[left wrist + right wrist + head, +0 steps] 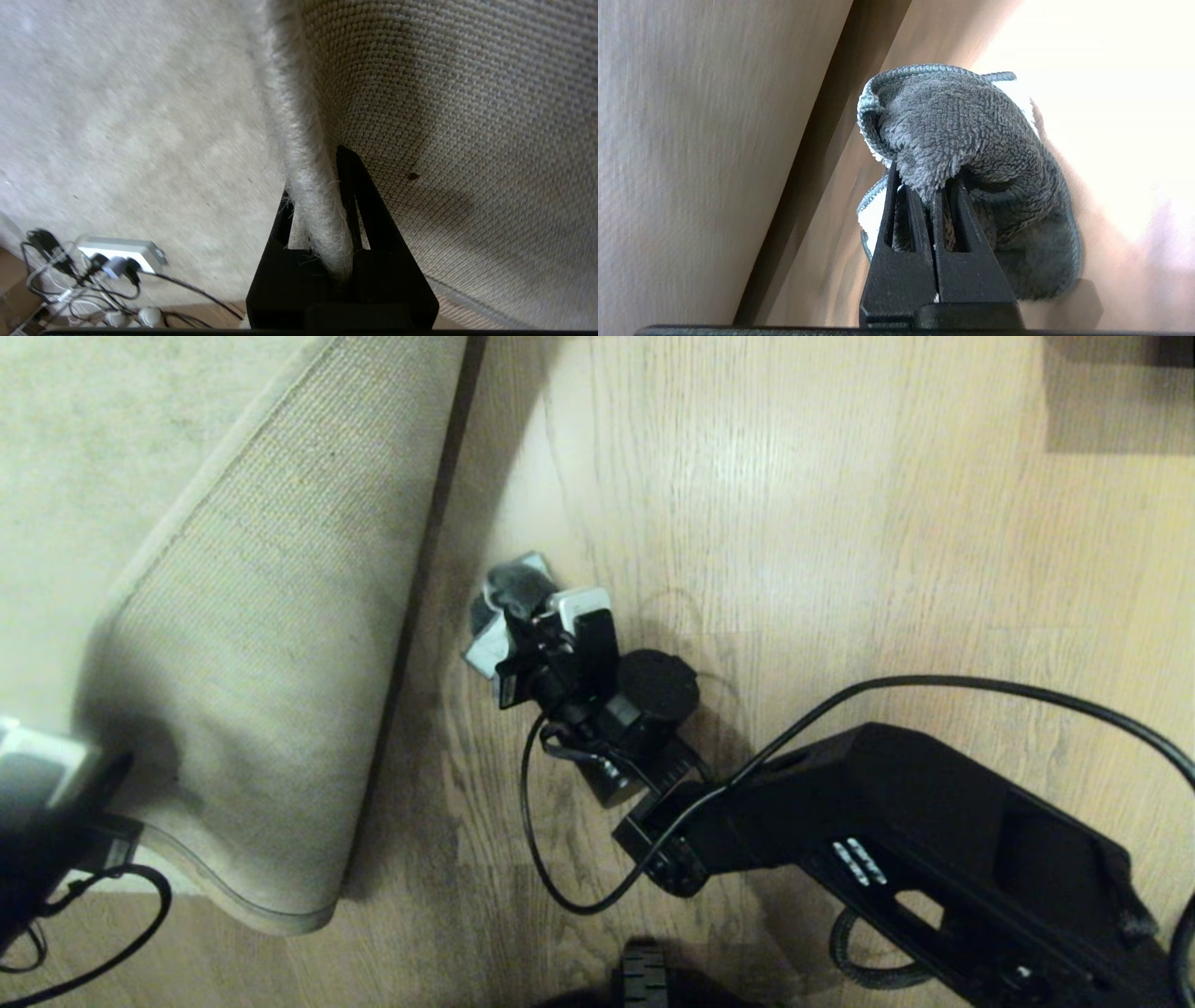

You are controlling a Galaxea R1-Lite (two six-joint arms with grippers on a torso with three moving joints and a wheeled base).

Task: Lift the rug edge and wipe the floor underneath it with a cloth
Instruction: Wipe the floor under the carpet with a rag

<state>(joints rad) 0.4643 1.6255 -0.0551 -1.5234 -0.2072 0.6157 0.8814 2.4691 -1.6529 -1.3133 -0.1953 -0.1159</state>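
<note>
Right end effector (931, 196) pinching cloth (966, 140), beside lifted rug edge (392, 644)

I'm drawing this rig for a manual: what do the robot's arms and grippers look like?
The right arm is boxy matte black, with small white stripe markings on its casing and a loose black cable looping alongside. The right gripper has slim black tapered fingers with slots cut through them. The left gripper has the same black wedge-shaped fingers; in the head view its wrist carries a white block and thin black cables.
</note>
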